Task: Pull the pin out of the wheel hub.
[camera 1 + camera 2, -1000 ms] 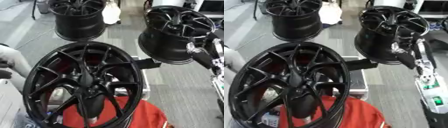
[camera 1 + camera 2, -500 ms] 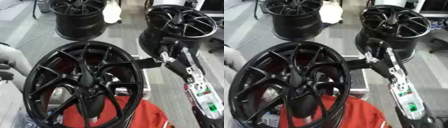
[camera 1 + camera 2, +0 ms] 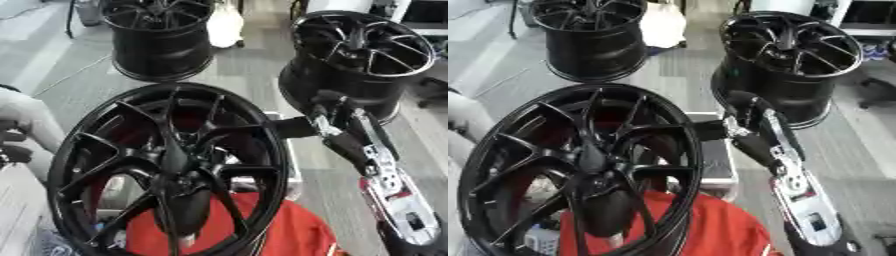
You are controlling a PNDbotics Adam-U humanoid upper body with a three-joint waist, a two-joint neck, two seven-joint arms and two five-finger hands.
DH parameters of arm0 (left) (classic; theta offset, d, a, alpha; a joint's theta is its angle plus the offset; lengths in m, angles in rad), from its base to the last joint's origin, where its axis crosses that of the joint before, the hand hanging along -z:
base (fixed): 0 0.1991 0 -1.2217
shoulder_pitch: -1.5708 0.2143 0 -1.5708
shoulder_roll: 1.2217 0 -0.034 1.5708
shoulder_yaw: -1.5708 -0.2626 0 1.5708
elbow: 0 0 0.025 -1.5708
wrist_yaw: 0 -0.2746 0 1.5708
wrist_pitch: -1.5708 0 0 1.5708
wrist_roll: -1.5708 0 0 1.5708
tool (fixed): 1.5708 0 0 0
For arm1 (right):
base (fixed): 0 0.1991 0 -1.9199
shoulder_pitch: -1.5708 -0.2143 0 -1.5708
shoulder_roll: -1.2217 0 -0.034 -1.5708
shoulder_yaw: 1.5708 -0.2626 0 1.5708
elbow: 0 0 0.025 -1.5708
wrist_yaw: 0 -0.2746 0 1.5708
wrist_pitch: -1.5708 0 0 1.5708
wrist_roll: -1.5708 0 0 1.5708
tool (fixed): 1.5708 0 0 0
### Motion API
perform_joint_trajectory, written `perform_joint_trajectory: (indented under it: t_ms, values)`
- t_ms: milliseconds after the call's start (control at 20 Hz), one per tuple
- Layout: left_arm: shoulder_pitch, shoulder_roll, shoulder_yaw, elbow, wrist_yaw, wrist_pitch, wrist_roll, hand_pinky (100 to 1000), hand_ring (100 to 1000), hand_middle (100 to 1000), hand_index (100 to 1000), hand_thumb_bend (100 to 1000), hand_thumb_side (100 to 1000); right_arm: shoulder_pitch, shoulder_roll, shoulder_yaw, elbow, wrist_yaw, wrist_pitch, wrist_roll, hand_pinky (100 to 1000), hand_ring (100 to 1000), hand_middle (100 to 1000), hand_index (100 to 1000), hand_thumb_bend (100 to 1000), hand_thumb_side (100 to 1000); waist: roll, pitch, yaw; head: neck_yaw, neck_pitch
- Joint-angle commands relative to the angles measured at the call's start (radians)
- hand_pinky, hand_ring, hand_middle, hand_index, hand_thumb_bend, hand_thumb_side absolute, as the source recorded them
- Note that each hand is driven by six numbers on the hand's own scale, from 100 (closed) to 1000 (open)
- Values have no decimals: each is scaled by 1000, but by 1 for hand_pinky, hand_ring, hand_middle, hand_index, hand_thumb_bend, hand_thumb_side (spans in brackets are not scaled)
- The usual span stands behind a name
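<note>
The right hand (image 3: pixel 325 111), fingers unclear, is reaching at three o'clock of the wheel hub (image 3: pixel 171 167), which is looking heavy and stiff, the pin not yet gripped.

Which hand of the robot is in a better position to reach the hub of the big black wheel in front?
The right hand: it is raised beside the right rim of the near wheel, with its arm stretched toward it. The left hand shows only dimly at the left edge, so its readiness is unclear.
</note>
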Motion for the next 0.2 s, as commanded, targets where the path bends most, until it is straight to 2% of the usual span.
perform_joint_trajectory:
  t_ms: [50,200]
  values:
    - [-12,10,-2,-15,0,-3,-4,611,581,626,817,100,720,-9,-8,-7,-9,1,-2,1,664,635,732,811,100,330,4,-7,0,-2,-11]
    - [-11,12,-1,-15,1,-4,-3,611,581,627,817,100,720,-9,-11,-11,-10,5,0,-2,664,636,733,811,100,332,4,-8,-1,-1,-10]
